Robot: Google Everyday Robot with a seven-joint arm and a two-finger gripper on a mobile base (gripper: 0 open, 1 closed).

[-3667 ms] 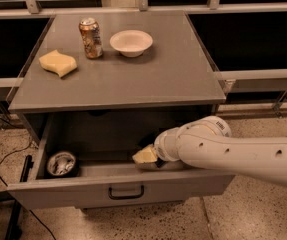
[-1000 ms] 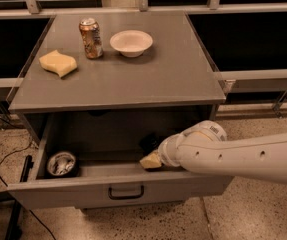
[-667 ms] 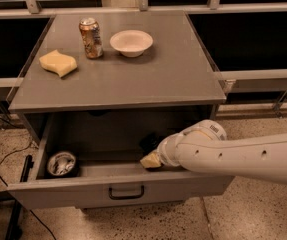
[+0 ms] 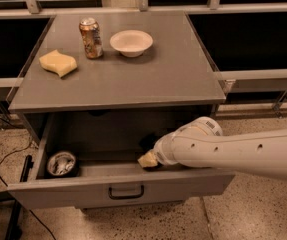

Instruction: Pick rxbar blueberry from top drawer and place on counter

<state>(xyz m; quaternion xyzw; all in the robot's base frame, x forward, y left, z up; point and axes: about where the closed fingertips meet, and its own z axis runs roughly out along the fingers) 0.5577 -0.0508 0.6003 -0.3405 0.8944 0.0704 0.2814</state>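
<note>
The top drawer (image 4: 183, 185) stands pulled open below the counter (image 4: 143, 79). My white arm reaches in from the right, and my gripper (image 4: 148, 159) is down inside the drawer near its front middle, with only a pale tip showing past the wrist. The rxbar blueberry is not in sight; the arm covers that part of the drawer floor. The drawer's dark pull handle (image 4: 126, 192) is just below the gripper.
A round dark tin with silvery contents (image 4: 61, 163) sits in the drawer's left front corner. On the counter stand a soda can (image 4: 91, 37), a white bowl (image 4: 131, 42) and a yellow sponge (image 4: 58, 63) at the back left. Dark cables lie on the floor at left.
Since the earliest frame the gripper has shifted slightly right and lower in the drawer. Over the last second it has barely moved.
</note>
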